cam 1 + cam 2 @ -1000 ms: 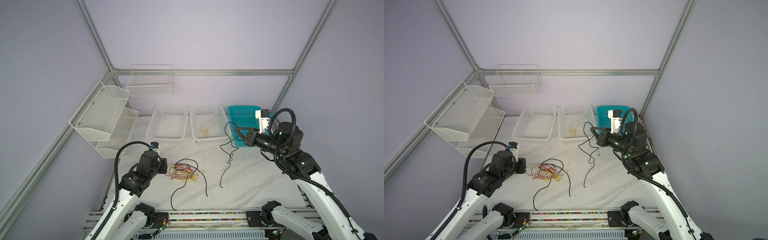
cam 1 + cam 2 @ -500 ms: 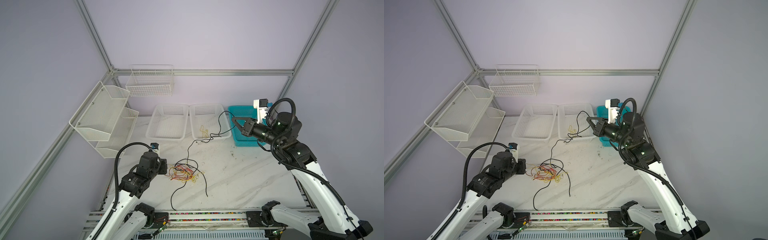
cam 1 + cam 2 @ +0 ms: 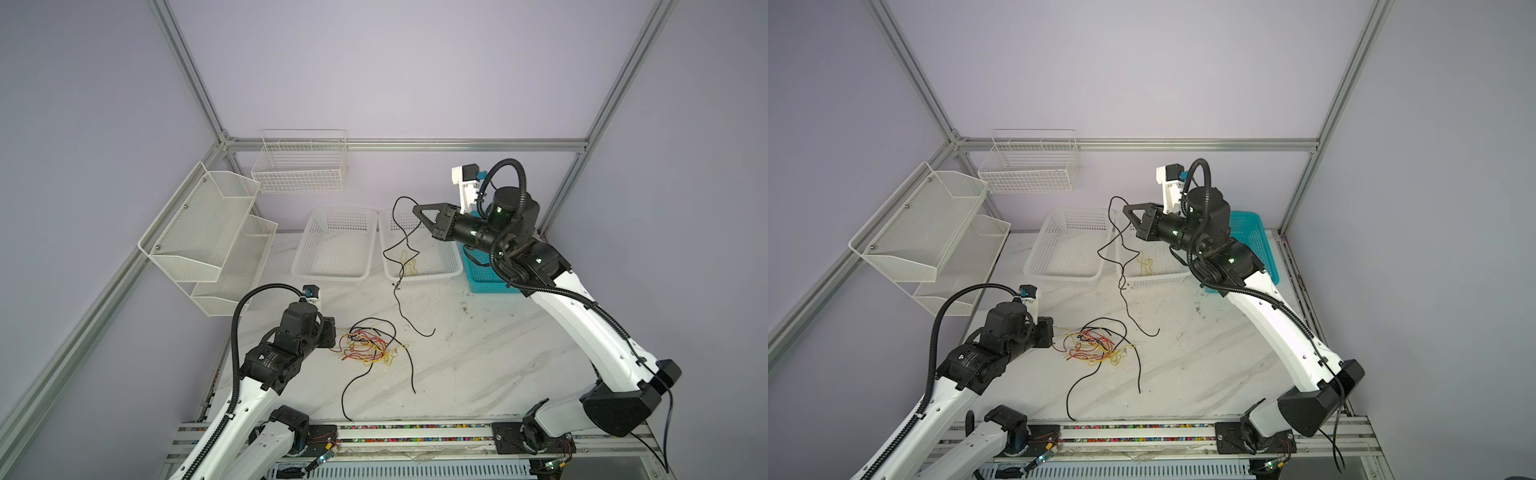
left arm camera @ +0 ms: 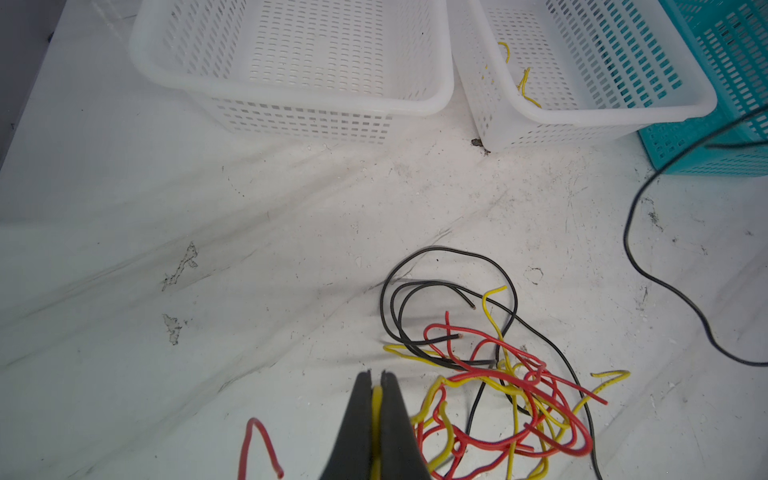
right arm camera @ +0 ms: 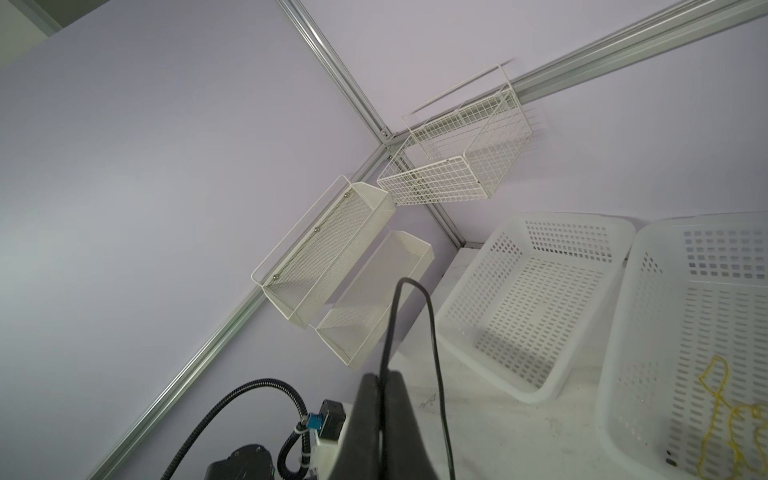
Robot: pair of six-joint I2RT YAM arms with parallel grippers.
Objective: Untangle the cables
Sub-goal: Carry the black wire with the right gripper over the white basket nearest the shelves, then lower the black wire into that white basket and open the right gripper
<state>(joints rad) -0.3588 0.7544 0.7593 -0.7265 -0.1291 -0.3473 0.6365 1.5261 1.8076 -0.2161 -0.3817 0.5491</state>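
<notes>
Drawing the black cable (image 3: pixel 395 286) away looks best done slowly: right gripper (image 3: pixel 415 209), clamped on its upper end at centre-right above the baskets, should keep the tail, already hanging free in the air, clear of the tangle (image 3: pixel 368 347) at lower centre, while left gripper (image 4: pixel 377 384), pinched on a yellow cable (image 4: pixel 376 401), anchors the heap. Containers: left white basket (image 3: pixel 330 276) empty; middle white basket (image 3: pixel 424 277) holds loose yellow cable (image 3: pixel 409 262); teal basket (image 3: pixel 490 284) mostly hidden by the arm, contents unreadable.
</notes>
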